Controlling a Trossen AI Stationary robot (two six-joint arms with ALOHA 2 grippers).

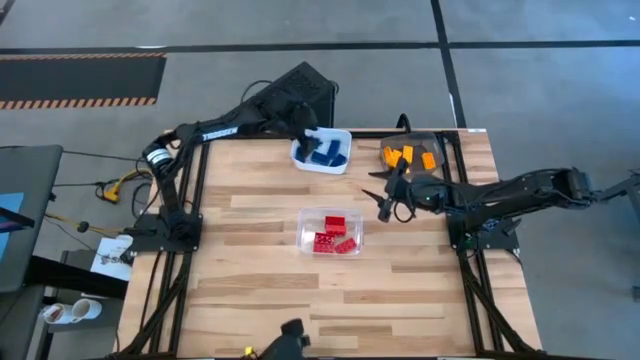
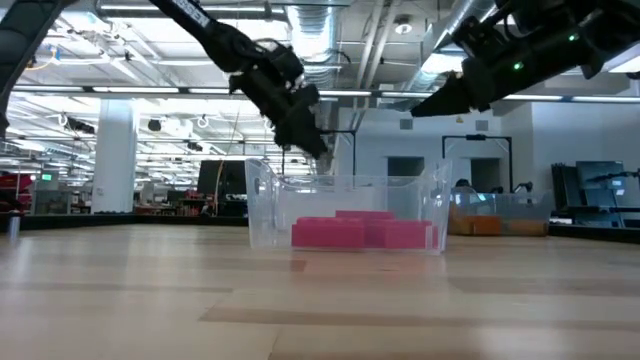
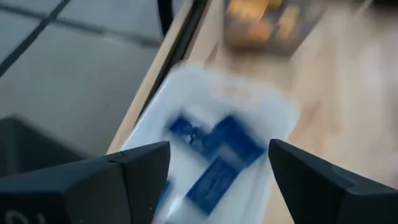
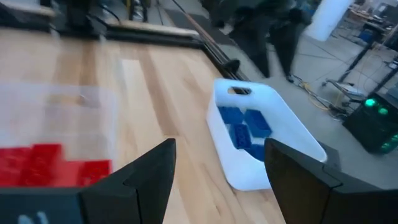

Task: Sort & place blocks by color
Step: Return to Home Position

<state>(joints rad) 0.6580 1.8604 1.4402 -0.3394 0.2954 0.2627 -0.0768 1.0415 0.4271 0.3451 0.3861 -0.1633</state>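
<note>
High view: left gripper point(image 1: 309, 137) over blue blocks point(image 1: 328, 153), right gripper point(image 1: 383, 203) mid-table, fingers point(image 4: 149, 174) apart.

The middle bin point(image 1: 303, 228) sits near the centre of the table point(image 1: 250, 270), with a heap of blocks point(image 1: 333, 236) in it. Behind it, at the far edge, the left rear bin point(image 1: 345, 136) and the right rear bin point(image 1: 420, 140) stand side by side, apart, holding a second heap point(image 1: 326, 152) and a third heap point(image 1: 405, 157).

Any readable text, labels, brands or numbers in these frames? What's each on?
"TROSSEN": white lettering on the left arm, seen in the high view.
Any lettering in the room behind the table in the low view is too small to read.
Nothing else legible in any view.
</note>
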